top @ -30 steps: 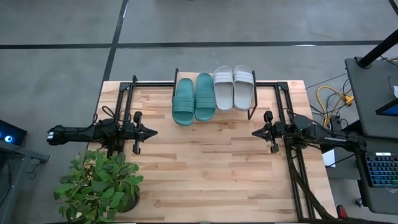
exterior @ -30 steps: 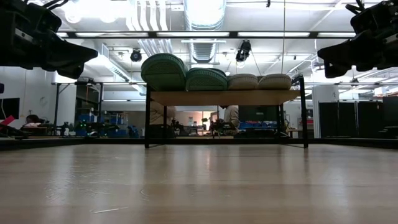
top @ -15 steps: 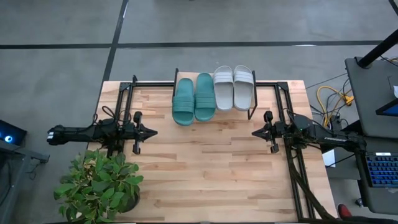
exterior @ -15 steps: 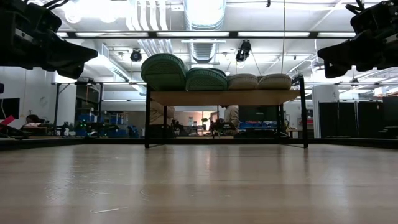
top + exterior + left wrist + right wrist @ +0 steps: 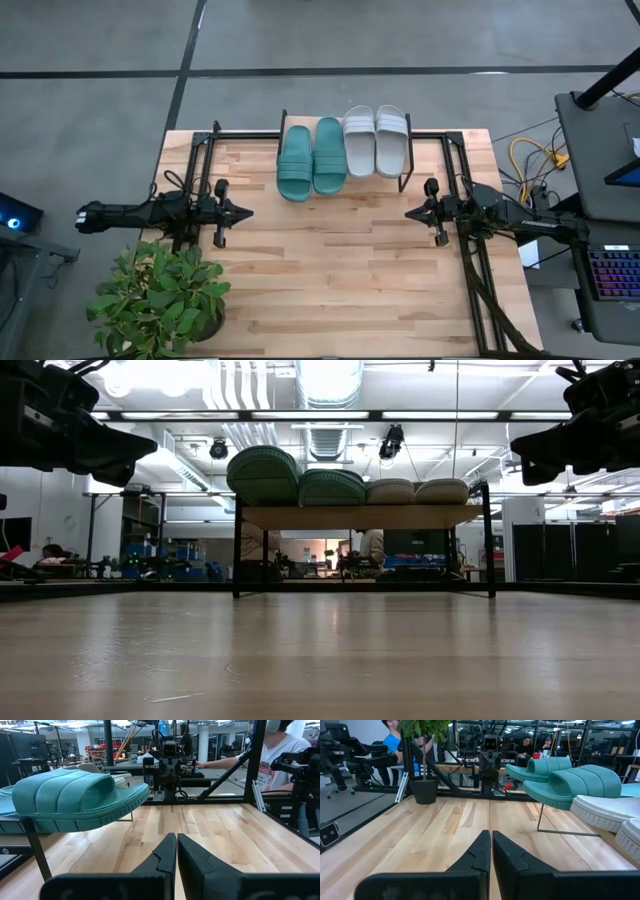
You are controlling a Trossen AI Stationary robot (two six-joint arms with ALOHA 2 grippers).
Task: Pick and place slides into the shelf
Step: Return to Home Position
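- One wide tabletop [image 5: 330, 270] of pale wooden planks, jointed in staggered strips and smooth with a slight sheen, is seen beneath everything. The shelf [image 5: 360, 517] is stood at the middle of its far edge.
- A leafy green potted plant [image 5: 160, 300] is placed well apart from the shelf, at the near corner on the left arm's side.
- The shelf is made of a flat, light wooden board carried on thin black metal legs. Its top is filled from end to end by four rubber slides laid side by side, each with one broad ribbed strap.
- The first teal slide [image 5: 295, 163] is laid at the shelf's end nearer the left arm, and its rounded toe juts past the shelf's front edge. The second teal slide [image 5: 329, 155] is set touching it.
- The first grey slide [image 5: 359, 142] is set against the second teal one. The second grey slide [image 5: 391, 139] is laid at the shelf's end nearer the right arm. Both are set slightly farther back on the shelf than the teal pair.
- The left gripper [image 5: 245, 212] is held above the tabletop, in front of the shelf and off to its teal end. Its two dark fingers are pressed together and nothing is gripped.
- The right gripper [image 5: 408, 213] is held likewise off the shelf's grey end, facing the left one. Its fingers are closed tip to tip and nothing is held.
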